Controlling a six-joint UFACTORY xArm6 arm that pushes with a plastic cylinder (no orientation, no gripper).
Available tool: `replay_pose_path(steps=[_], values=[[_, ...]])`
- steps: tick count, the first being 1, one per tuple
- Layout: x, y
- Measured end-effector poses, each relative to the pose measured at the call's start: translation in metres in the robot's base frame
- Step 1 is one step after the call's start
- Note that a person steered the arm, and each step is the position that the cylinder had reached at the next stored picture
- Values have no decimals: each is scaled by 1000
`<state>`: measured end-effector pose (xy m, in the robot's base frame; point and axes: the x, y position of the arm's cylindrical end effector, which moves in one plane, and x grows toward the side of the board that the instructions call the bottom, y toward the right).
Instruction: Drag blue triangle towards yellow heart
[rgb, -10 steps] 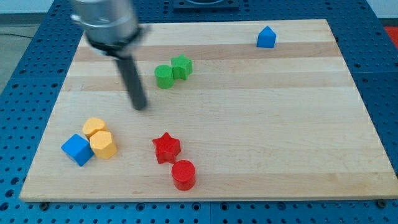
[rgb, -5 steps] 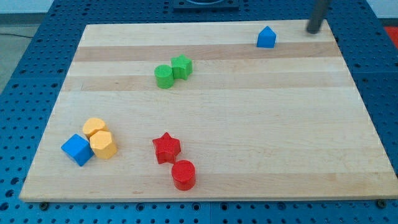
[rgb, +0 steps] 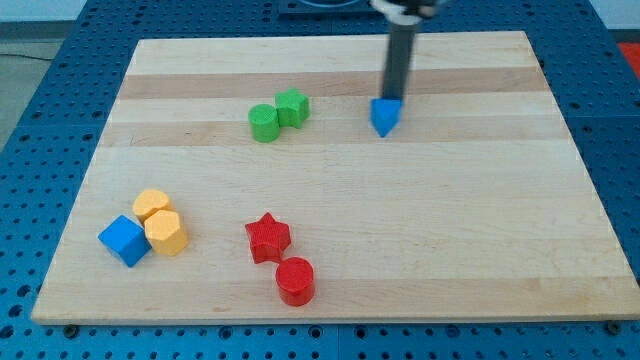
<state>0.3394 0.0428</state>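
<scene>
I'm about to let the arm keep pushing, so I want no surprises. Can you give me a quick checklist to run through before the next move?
1. My tip at the blue triangle: ok, it sits at the block's top edge; actual touch cannot tell.
2. Push side suits the goal: ok, the tip is above the triangle, the yellow heart lies lower left.
3. Path clear: cannot tell, the two green blocks sit close to the line.
4. Heart crowded: not ok, a yellow hexagon and a blue cube touch or adjoin it.
5. Triangle on the board: ok.
</scene>
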Motion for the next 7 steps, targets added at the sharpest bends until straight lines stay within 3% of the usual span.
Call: replay_pose_path(steps=[1, 3, 4, 7], values=[[24, -6], [49, 103], [81, 69], [62, -112]])
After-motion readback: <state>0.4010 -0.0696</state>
